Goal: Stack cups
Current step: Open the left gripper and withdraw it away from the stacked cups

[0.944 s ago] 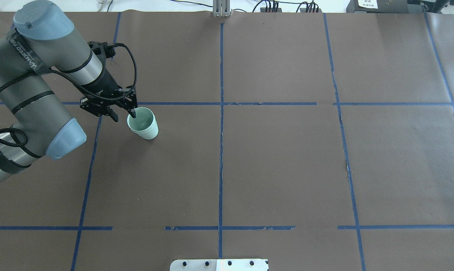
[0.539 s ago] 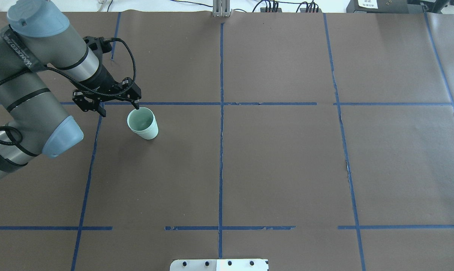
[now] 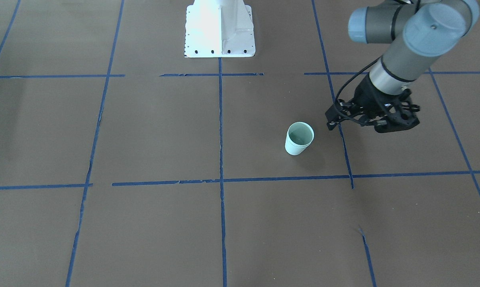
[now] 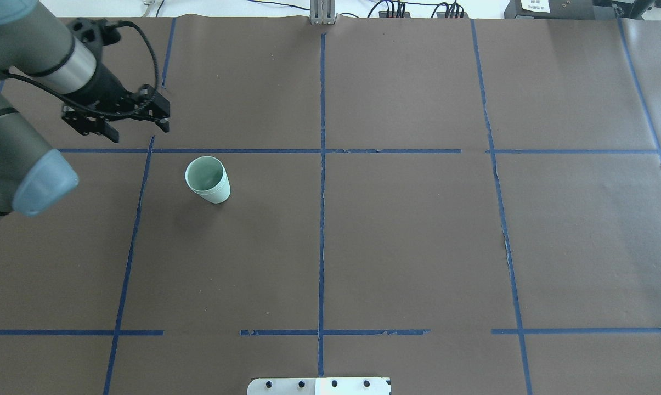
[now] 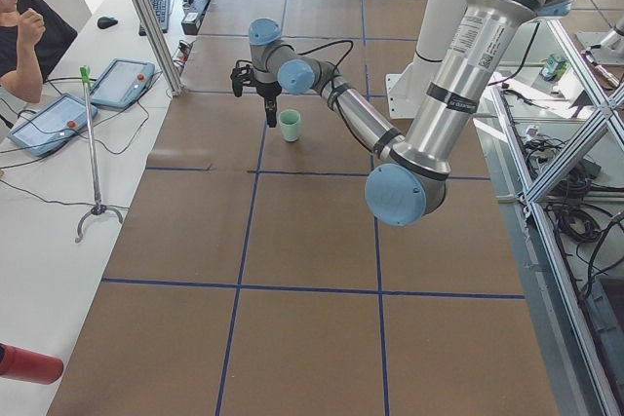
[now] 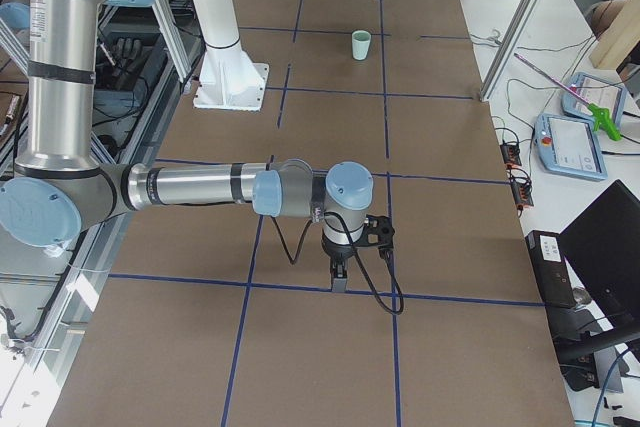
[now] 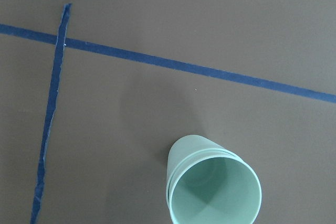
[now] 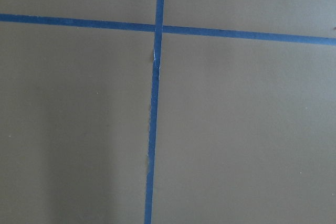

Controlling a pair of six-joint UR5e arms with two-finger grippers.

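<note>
The two pale mint-green cups stand upright on the brown table, one nested inside the other; the left wrist view shows a double rim. They also show in the front view. My left gripper is open and empty. It hangs above the table, apart from the cups, to their far left in the overhead view and to their right in the front view. My right gripper shows only in the right side view, low over a tape line; I cannot tell if it is open or shut.
Blue tape lines divide the brown paper table cover into squares. The robot's white base plate sits at the near edge. An operator and tablets are beside the table's far side.
My left gripper has lifted away from the cups' rim and moved back and to the left, opening wider. The cups have not moved.
</note>
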